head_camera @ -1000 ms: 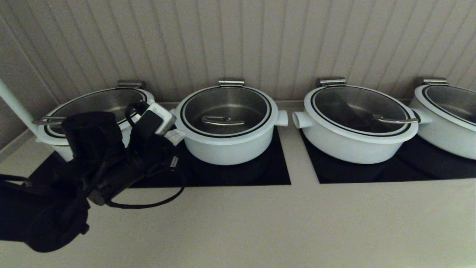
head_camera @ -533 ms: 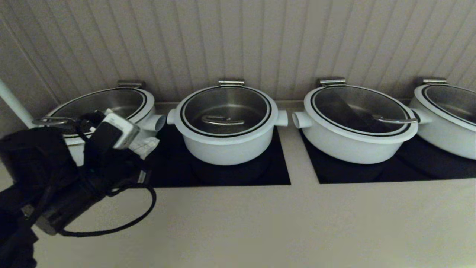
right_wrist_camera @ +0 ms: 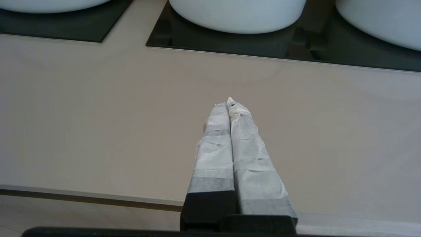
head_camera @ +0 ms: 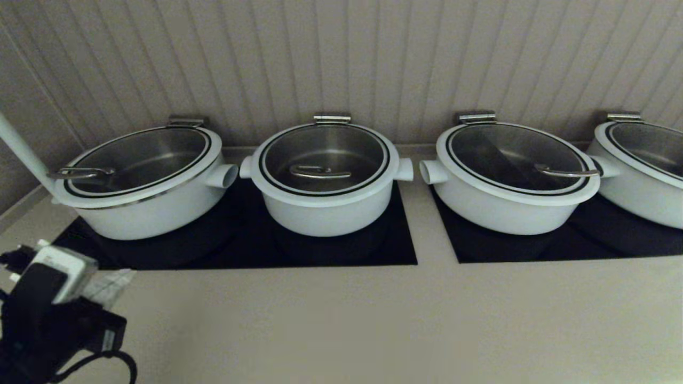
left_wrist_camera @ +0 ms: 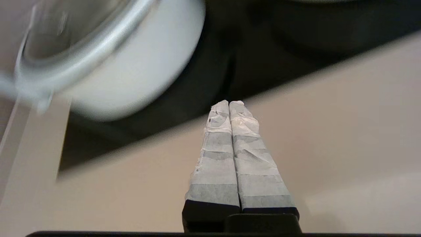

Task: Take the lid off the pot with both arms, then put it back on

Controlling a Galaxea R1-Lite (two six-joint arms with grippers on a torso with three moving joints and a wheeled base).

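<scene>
The pot [head_camera: 325,213] is the second from the left in the row, white with stubby side handles, on a black cooktop. The lid [head_camera: 324,154] sits on it, its steel loop handle [head_camera: 319,172] across the glass centre. My left gripper [head_camera: 116,281] is shut and empty at the front left of the counter, well away from the pot. In the left wrist view its taped fingers [left_wrist_camera: 229,102] are pressed together over the cooktop's edge. My right gripper [right_wrist_camera: 229,102] is shut and empty above the counter near its front edge. It is out of the head view.
Three wider white pots with lids stand in the row: one left [head_camera: 144,197], two right [head_camera: 512,186] [head_camera: 645,170]. Two black cooktops [head_camera: 395,250] [head_camera: 587,240] lie under them. A panelled wall is behind. A white pole [head_camera: 21,154] stands at far left.
My left arm has drawn back from beside the pot's left handle, moving left and toward the counter's front, down to the head view's bottom-left corner. The lid and pots have not moved.
</scene>
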